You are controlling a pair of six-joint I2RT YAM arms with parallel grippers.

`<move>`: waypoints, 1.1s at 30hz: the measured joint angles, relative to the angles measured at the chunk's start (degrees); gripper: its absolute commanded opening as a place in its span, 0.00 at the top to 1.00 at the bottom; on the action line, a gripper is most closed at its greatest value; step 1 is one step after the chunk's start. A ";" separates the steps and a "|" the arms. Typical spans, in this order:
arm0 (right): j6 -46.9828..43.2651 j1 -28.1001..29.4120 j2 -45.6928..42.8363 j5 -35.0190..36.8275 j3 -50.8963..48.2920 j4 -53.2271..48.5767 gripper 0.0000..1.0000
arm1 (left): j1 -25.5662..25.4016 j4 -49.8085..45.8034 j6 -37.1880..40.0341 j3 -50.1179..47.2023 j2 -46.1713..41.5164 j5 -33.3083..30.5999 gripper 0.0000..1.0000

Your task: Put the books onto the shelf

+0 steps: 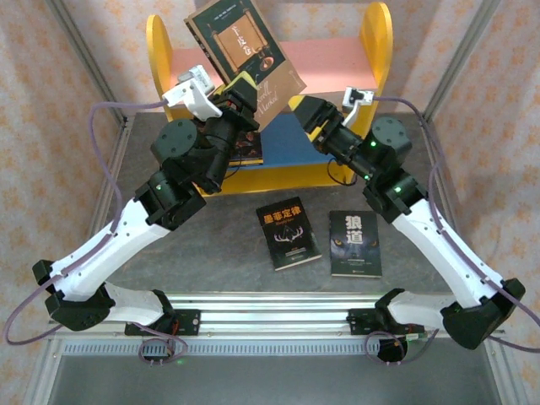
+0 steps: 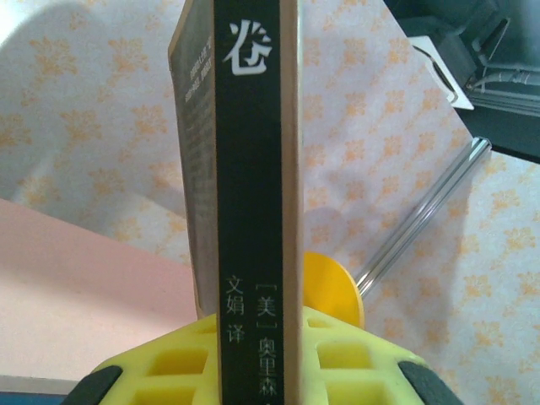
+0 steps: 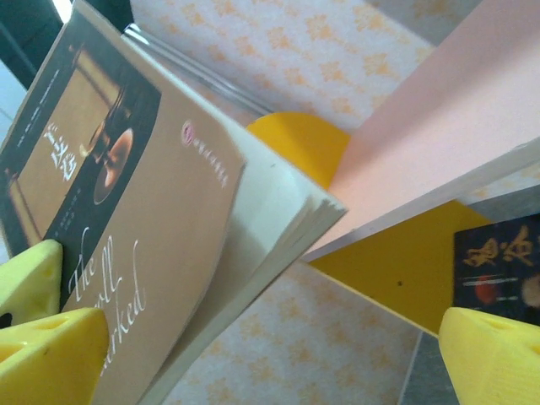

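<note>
Brown, thin paperback (image 1: 245, 46) pinched by left end effector (image 1: 242, 94), yellow waffle-gridded pads (image 2: 337, 363).

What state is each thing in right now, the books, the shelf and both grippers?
brown-cover book: held up, tilted, over the shelf.
left gripper: shut on brown-cover book.
right gripper: open, holding nothing.
orange-titled book: flat on table, cover up.
white-titled book: flat on table, cover up.
shelf: upright, one dark book on lower board.
</note>
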 measured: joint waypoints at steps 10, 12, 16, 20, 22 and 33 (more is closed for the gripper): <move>3.85 4.22 6.93 1.36 2.93 6.82 0.01 | 0.42 4.76 -2.23 -2.69 -0.02 -1.44 1.00; 4.79 4.59 7.48 1.55 3.39 8.13 0.03 | 0.37 6.25 -2.75 -3.89 -0.02 -1.42 1.00; 6.60 5.33 8.20 1.70 3.61 9.90 0.10 | 0.37 9.07 -3.82 -6.60 -0.02 -1.44 1.00; 7.45 5.73 8.37 2.14 3.67 10.38 0.33 | 0.37 10.80 -4.26 -8.52 -0.02 -1.51 1.00; 7.61 5.75 8.37 2.62 3.76 10.32 0.50 | 0.37 11.93 -4.48 -9.18 -0.02 -1.90 1.00; 1.68 5.75 8.37 3.98 11.56 1.40 0.88 | 0.37 12.66 -5.11 -10.84 -0.74 -6.27 0.47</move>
